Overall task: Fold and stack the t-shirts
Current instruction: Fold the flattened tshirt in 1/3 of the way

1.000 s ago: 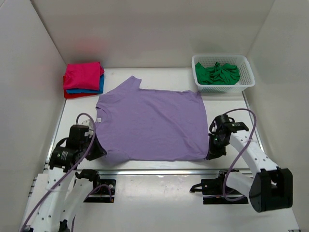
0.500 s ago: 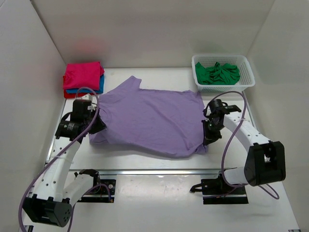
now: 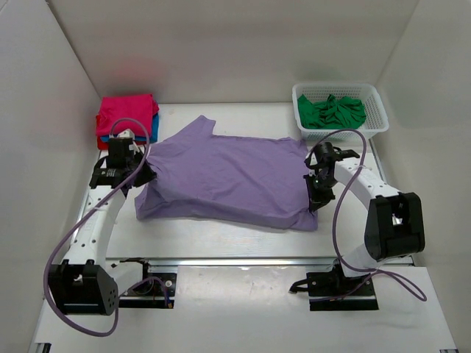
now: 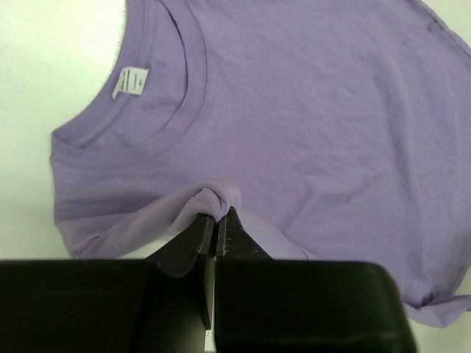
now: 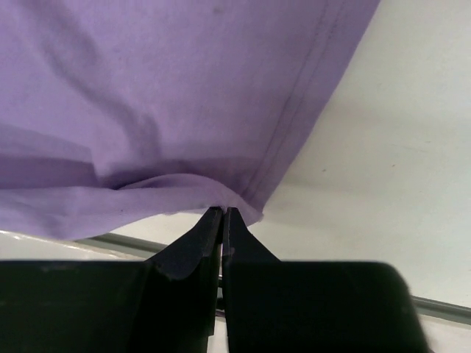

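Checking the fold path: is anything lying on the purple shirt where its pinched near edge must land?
Nothing visible. The purple shirt has a bare far half; the basket and the folded stack sit beside its far corners, not on it.

The top camera is fixed high at the near side of the table (image 3: 243, 118) and looks down and forward over all of it, up to the back wall (image 3: 221, 51). The left wrist camera sits just behind the left gripper (image 4: 215, 224) and looks along its fingers, very near the collar end of the lilac t-shirt (image 4: 309, 110). The right wrist camera looks the same way past the right gripper (image 5: 223, 215), close to the hem corner. All three views share this shirt.
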Motion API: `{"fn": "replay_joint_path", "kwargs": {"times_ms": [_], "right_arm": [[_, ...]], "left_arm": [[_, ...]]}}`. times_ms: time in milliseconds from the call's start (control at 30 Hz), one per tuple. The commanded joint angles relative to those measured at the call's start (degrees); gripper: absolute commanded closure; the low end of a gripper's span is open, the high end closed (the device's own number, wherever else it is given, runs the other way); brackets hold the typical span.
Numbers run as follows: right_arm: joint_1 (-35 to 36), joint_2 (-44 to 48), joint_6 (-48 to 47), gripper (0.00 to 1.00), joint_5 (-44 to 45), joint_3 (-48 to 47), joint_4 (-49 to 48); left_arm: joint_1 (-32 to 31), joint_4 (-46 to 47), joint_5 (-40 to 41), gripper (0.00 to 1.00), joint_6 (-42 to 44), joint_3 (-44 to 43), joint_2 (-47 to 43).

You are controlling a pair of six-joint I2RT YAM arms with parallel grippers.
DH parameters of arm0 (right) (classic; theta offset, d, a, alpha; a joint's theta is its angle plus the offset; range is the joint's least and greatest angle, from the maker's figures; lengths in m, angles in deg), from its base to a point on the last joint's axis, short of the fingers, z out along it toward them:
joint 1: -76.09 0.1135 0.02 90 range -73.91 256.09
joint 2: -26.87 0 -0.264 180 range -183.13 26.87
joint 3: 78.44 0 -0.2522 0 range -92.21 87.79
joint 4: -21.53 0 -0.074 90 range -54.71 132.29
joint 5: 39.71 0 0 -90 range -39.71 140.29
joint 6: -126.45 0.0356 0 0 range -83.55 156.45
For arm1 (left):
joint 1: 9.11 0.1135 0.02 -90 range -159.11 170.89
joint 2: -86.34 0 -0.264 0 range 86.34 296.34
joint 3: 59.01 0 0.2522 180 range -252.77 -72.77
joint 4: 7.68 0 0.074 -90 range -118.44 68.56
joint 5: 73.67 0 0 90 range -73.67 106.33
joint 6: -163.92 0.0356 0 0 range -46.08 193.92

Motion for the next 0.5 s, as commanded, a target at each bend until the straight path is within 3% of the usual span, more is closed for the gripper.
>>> {"fn": "replay_joint_path", "kwargs": {"times_ms": [0,467], "right_arm": [[-0.6,-0.7,-1.8,1.00,1.2,-1.8,-1.6],[-2.9,-3.4,-2.5,1.00,2.3,-3.9,-6.2]], "left_arm": [[0.1,4.8,-0.5,1.00,1.9,-1.4,0.7],[0.5,9.5,-0.9,1.00,3.6,-1.3,7.1]]}}
